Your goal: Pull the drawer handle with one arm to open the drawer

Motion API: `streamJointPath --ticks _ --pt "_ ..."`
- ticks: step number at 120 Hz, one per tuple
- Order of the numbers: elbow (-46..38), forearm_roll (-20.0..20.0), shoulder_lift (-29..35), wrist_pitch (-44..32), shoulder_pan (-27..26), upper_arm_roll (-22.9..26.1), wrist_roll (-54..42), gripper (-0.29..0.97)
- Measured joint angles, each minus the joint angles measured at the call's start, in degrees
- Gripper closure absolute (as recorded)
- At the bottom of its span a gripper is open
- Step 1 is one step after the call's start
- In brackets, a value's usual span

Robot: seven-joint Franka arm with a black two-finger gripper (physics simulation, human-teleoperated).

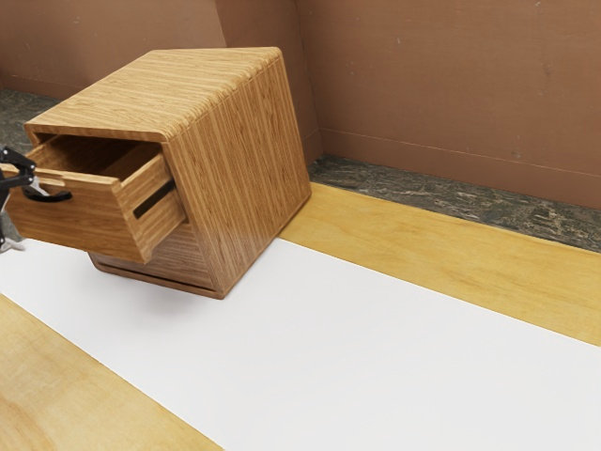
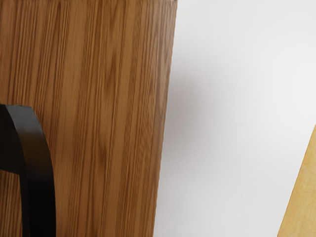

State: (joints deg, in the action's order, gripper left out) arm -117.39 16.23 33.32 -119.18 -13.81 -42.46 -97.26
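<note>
The drawer (image 1: 94, 211) stands well out of the wooden cabinet (image 1: 235, 160), its inside showing. The gripper (image 1: 17, 178) sits at the exterior view's left edge, right at the black handle (image 1: 52, 196). Whether it's clamped on it, I can't tell. Up close, the handle curves dark across the drawer front, the white mat (image 2: 237, 98) beside it.

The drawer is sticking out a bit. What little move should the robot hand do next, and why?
Probably a short straight pull on the black handle toward the exterior view's left. The drawer is only partly out of the cabinet, and the gripper sits right at the handle, so pulling along the drawer's slide should open it more.
</note>
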Motion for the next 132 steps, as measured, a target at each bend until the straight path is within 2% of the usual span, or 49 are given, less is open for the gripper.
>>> streamJointPath --ticks 42,72,78,87,103,105,106,110,117,124,132 --pt "-7.33 -0.17 8.58 1.93 9.53 6.56 -0.19 0.00" --pt "-10.46 -0.12 12.25 3.69 12.38 7.40 -0.38 0.00" --pt "-10.93 -0.07 12.62 3.94 13.14 7.46 -0.42 0.01" --pt "-11.40 -0.03 13.45 4.40 14.09 7.61 -0.49 0.10" --pt "-11.90 -0.24 14.58 4.93 14.53 7.97 -0.59 0.15" --pt "-11.43 -0.32 14.42 4.99 14.56 8.40 -0.60 0.21" --pt "-10.97 -0.37 14.34 5.02 14.56 8.74 -0.60 0.25" --pt "-8.26 -0.73 13.94 5.11 14.49 11.07 -0.62 0.22" --pt "-1.61 -2.24 13.39 5.28 14.50 19.86 -0.52 0.16" --pt "0.46 -3.73 12.68 6.02 14.02 28.48 0.25 0.11" --pt "0.34 -5.79 8.34 9.83 8.66 34.26 5.83 0.08"
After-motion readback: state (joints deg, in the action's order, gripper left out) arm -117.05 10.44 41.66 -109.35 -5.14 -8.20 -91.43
